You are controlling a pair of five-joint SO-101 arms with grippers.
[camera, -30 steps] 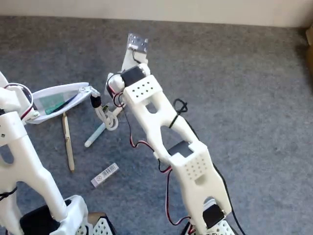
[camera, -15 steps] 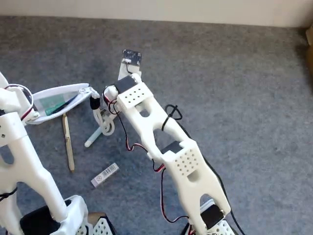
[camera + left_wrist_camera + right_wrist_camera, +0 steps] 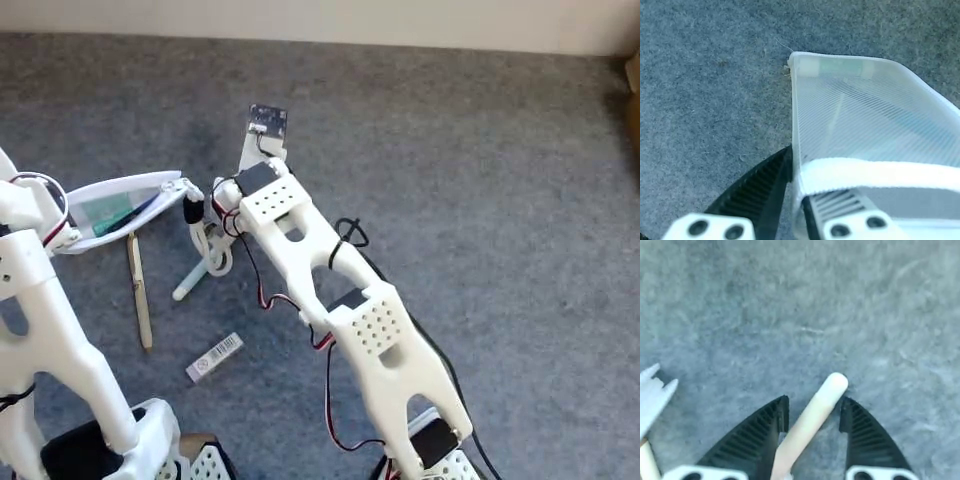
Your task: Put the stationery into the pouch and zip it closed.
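Left gripper (image 3: 796, 175) clamped on pouch (image 3: 865, 115) rim, green item (image 3: 105, 212) inside, right gripper (image 3: 813, 401) spread astride white pen (image 3: 832, 385)

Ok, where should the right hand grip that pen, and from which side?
Take the pen across its barrel, just behind the rounded end, coming straight down from above. It lies flat on the carpet, round and slim, so only its long sides offer a hold. The right hand is open with a jaw on either side, so closing there looks best.
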